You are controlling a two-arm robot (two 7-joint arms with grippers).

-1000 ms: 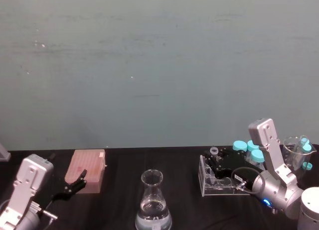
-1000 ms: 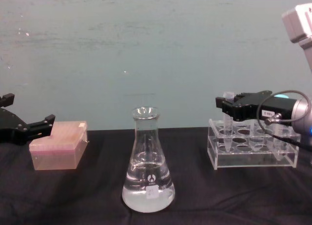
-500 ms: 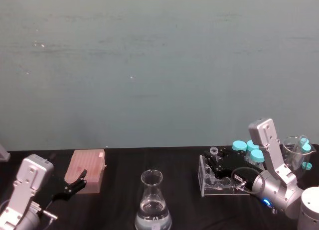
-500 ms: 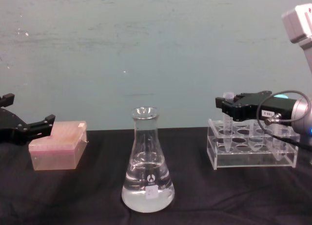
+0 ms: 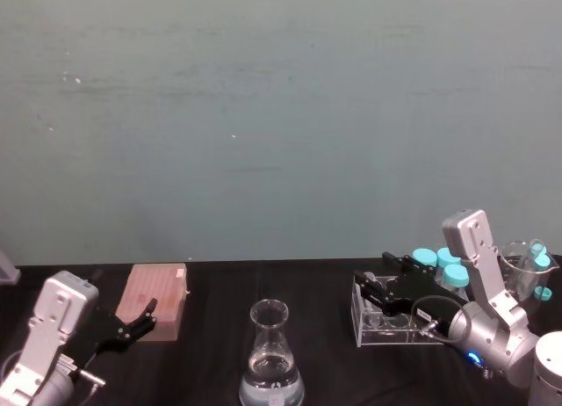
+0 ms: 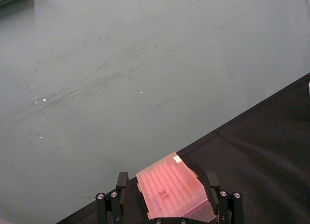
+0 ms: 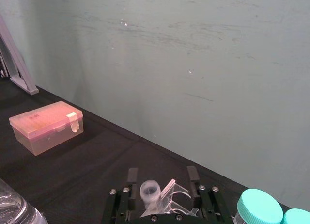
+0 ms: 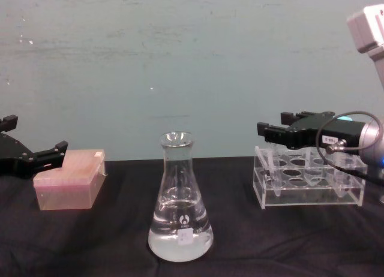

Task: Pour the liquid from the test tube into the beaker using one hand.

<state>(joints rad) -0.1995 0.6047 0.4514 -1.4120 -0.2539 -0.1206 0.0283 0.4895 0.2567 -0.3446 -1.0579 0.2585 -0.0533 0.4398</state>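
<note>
Test tube [image 7: 150, 191]: you'll find it leaning at the near-left end of the clear rack [image 8: 309, 184], between the right pincer's fingers.
Right gripper [image 8: 263, 130]: level over that end of the rack; your wrist view shows its fingers spread wider than the tube, gripping nothing.
Beaker [image 8: 180, 211]: stands mid-table, well apart from the rack, with clear liquid [image 8: 180, 238] in its base.
Left gripper [image 5: 140, 320]: parked far left, fingers apart, beside the pink box [image 8: 66, 184].
</note>
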